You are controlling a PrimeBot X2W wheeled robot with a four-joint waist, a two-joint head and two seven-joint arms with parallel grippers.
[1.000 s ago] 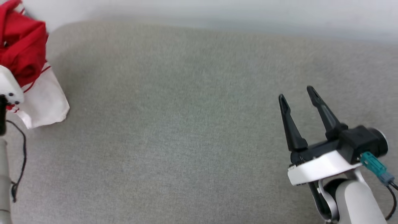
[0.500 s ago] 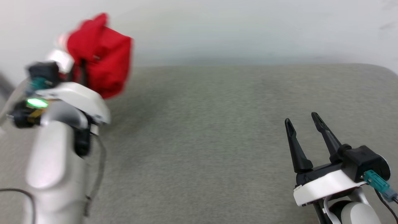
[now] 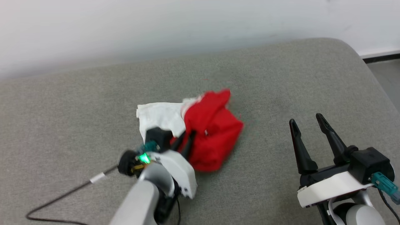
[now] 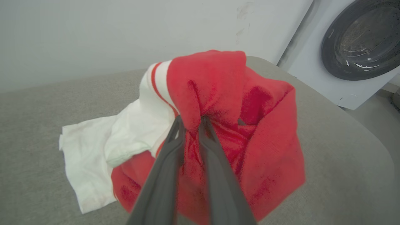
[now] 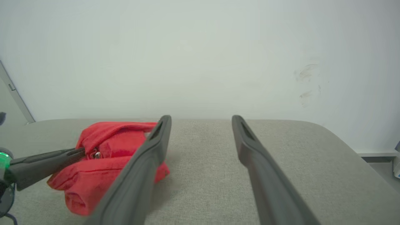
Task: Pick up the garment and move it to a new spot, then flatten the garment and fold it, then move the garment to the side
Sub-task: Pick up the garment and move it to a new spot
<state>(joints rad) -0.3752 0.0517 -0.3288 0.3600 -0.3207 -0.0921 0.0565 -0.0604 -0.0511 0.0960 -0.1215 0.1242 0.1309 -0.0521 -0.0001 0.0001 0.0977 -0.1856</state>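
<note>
Red cloth is pinched between the two fingers of our left claw [image 4: 191, 122], which are pressed nearly together on a fold at the top of the garment [image 3: 212, 134]. The garment hangs in a bunched heap over the middle of the grey padded bench [image 3: 281, 78]. Its red bulk is to the right and a white sleeve [image 3: 159, 115] spills out to the left.

We judge that the first step is nearly finished, with the heap still held over its new spot. The next move calls for letting go, then finding a hem or shoulder edge so both claws can draw the cloth flat.

Our right claw [image 3: 305, 120] hovers spread and empty over the bench to the right, well apart from the heap.

Bare bench fabric lies on every side of the garment, widest to the left and right, so we have room to spread it. A pale wall [image 3: 156, 25] runs along the far edge. At the far right the bench rounds off toward the floor [image 3: 384, 75], so we should keep the cloth away from that corner.
</note>
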